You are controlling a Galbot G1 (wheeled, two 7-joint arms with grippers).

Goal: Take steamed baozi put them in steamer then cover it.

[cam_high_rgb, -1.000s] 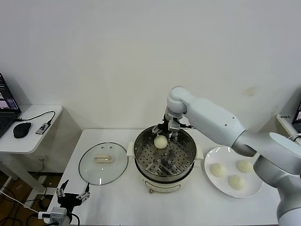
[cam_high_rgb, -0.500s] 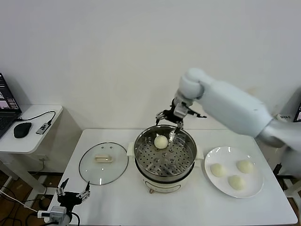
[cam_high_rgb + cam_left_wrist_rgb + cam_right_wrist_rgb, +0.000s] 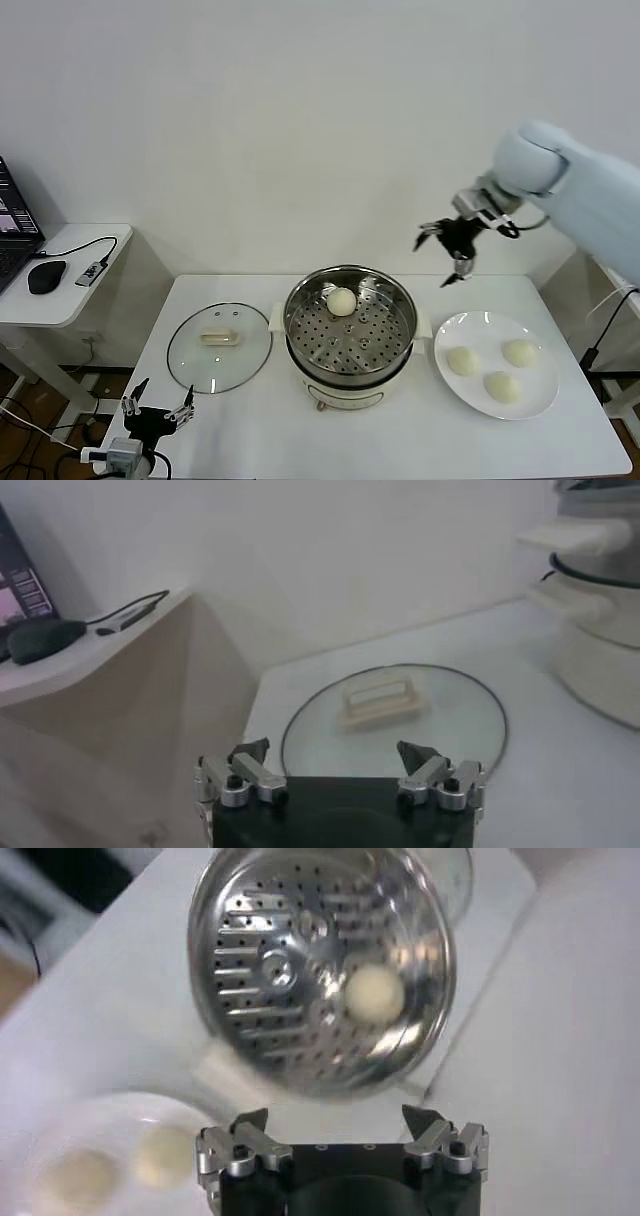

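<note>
One cream-white baozi [image 3: 342, 301] lies on the perforated tray at the back of the steel steamer [image 3: 350, 368], mid-table. It shows in the right wrist view too, as the baozi [image 3: 374, 992] in the steamer [image 3: 240, 908]. Three more baozi [image 3: 462, 361] lie on the white plate [image 3: 452, 330] to the right. The glass cover [image 3: 190, 345] lies flat left of the steamer, handle up. My right gripper [image 3: 442, 257] hangs open and empty high in the air, above the gap between steamer and plate. My left gripper [image 3: 155, 406] is open and empty, low over the table's front left corner, facing the cover [image 3: 460, 720].
A side table [image 3: 60, 300] to the left holds a mouse [image 3: 46, 276], a cable and a laptop edge. A white wall stands behind the table.
My right gripper has left the baozi in the steamer, risen out of it and swung right, towards the plate. The left arm has stayed still.
</note>
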